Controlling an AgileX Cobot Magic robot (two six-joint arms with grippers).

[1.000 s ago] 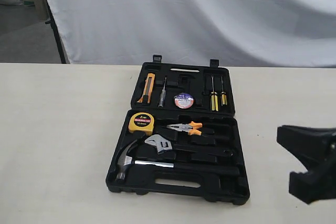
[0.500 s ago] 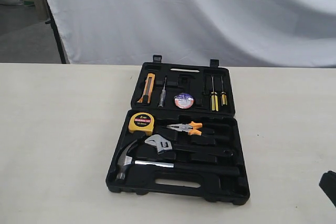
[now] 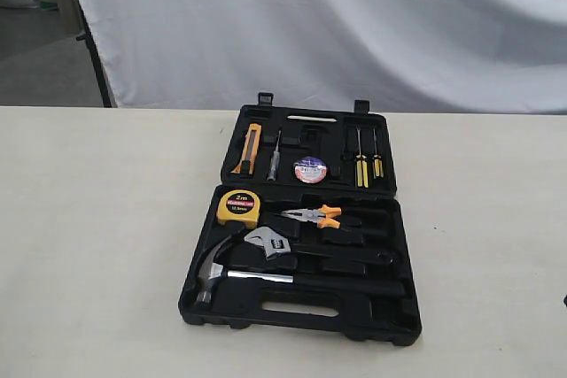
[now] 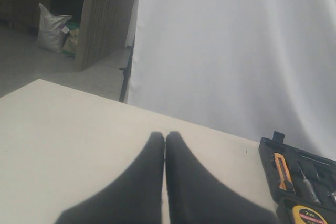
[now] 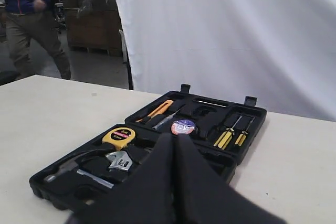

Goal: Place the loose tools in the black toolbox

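Progress: the task is being judged as good as done, with all three tools being shown seated in recesses of the black toolbox (image 3: 381, 320), which is lying open on the counter (image 3: 106, 219).
Left to do: nothing is being seen waiting outside the toolbox; the lid is standing open.
Claw hammer (image 3: 266, 277): it is being carried in the half with the handle slot, just inside that slot edge. Its long axis is running along that edge, with the head at the toolbox's tape-measure end.
Adjustable wrench (image 3: 276, 246): it is being held in the next recess toward the hinge, nearly parallel to the hammer, with its silver jaw pointing to the same end.
Tape roll (image 3: 310, 170): it is lying flat in the latch half, near the middle.
Left fingers (image 4: 152, 156): they are being held pressed together on nothing, off to the toolbox's side.
Right fingers (image 5: 163, 156): they are likewise being held closed and empty, raised on the handle-slot side of the toolbox.
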